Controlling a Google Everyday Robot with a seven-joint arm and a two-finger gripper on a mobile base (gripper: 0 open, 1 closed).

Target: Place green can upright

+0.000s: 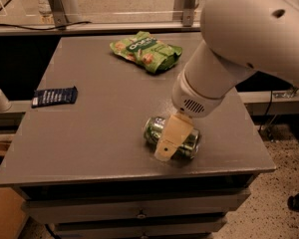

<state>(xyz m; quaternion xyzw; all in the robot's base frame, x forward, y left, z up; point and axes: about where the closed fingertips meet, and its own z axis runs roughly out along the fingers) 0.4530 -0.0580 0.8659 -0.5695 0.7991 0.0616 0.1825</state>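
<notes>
The green can point(153, 129) lies on its side near the front right of the grey table point(99, 128). It is shiny light green, with its long axis running left to right. My gripper point(170, 142) hangs from the large white arm point(224, 59) and reaches down right over the middle of the can. Its tan tip covers the can's centre. The can's left end and right end show on either side of it. Whether the gripper touches the can is hidden.
A crinkled green snack bag point(145, 50) lies at the back of the table. A flat dark blue packet point(55, 95) lies near the left edge. The table's front edge is just below the can. Drawers sit under the tabletop.
</notes>
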